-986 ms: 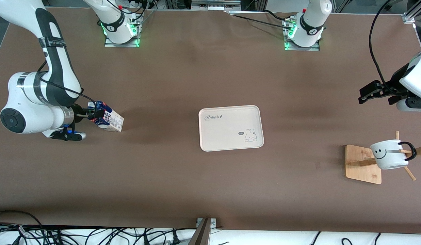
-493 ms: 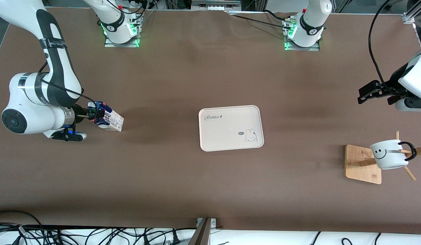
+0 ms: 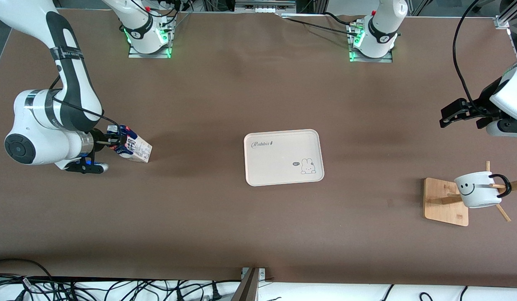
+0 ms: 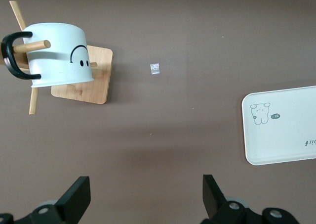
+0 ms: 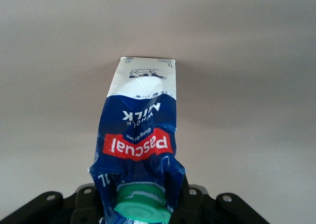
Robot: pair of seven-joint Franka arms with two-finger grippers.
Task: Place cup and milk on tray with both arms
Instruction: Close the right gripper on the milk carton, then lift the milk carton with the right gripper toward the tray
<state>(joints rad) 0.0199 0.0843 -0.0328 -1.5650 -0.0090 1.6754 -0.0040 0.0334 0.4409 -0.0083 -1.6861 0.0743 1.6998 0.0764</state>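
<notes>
**Right jaws pinch the milk top, left jaws wide and waiting**

Jaws of the right gripper are closed on the crumpled dark blue top of the milk, near its green round cap; the carton stands upright on the table at the right arm's end, and its cream bottom is down. In the right wrist view the top panels look dented and creased between the fingers, with a red label and white letters on the blue, while the lower part is flat, pale and printed with a small drawing.

Jaws of the left gripper stand wide apart with nothing between them. This arm waits in the air over bare table at the left arm's end, and the rack is nearer to the front camera than that place.

The cup is a smooth white mug with a black smile on its side and a black loop handle. It hangs tilted on a peg of the wooden rack, which has a flat, light square base and thin round sticks. I cannot see inside the cup.

The tray lies flat in the middle of the table, well apart from both the milk and the cup. It is cream, matte, rectangular with rounded corners and a low rim, and carries only its "Rabbit" script and a small bunny drawing. The table has a dull brown cover.
</notes>
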